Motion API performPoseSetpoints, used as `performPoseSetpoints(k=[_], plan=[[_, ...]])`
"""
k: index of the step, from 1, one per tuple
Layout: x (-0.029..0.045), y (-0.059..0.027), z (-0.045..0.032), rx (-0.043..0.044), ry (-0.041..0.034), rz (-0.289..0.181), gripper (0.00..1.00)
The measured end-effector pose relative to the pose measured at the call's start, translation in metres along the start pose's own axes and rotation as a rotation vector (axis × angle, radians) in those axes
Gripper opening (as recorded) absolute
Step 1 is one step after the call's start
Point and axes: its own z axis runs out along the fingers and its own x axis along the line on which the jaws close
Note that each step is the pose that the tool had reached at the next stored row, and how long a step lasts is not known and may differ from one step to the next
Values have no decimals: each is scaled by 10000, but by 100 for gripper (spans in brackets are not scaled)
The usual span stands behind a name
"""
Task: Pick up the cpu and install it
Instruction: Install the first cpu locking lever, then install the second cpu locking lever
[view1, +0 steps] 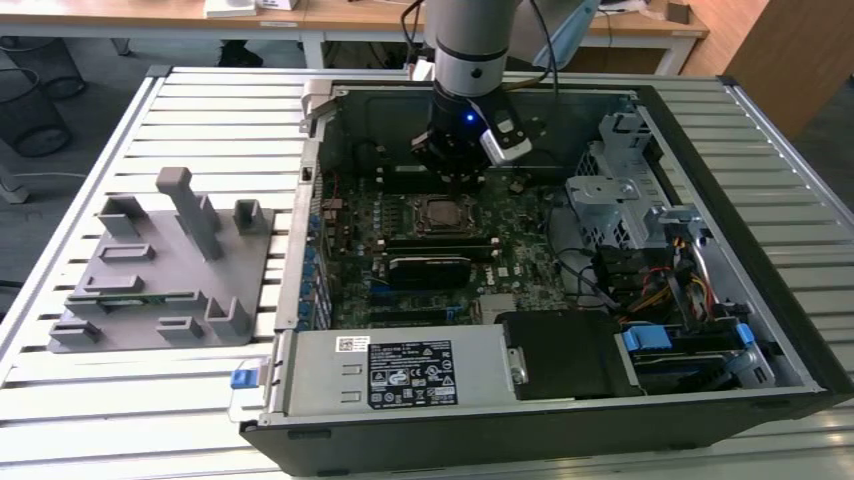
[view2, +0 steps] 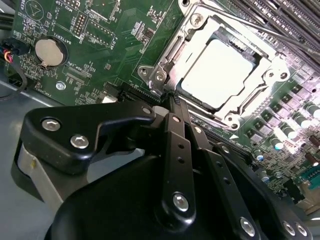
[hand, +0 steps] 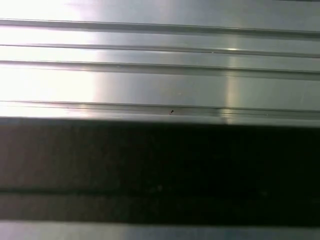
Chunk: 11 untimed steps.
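The robot's claw (view1: 461, 178) hangs inside an open computer case (view1: 694, 395), its two black fingers (view2: 181, 131) pressed together with nothing between them, tips poised just above the far edge of the processor socket (view2: 227, 117). The cpu (view2: 216, 73) lies flat in that socket, its pale silver top framed by the shiny metal bracket, apart from the fingertips. In the exterior view the cpu (view1: 439, 211) sits near the middle of the green motherboard (view1: 521, 262), directly below the claw, with the grey arm (view1: 470, 40) rising straight up from it. In the second wrist view a round coin battery (view2: 49, 52) sits on the board well off to one side of the socket. The case lies on its side on a slatted metal table (view1: 187, 100), with drive bays and coloured cables towards the exterior view's right. On the exterior view's left, a grey plastic holder (view1: 158, 270) with upright pegs and slots stands on the table, just beside the case. The first wrist view shows bright metal slats (hand: 160, 75) above a dark band.
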Motion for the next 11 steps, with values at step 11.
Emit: performPoseSetpoints(k=[11], plan=[[0, -35, -1, 0, 0, 0, 11]])
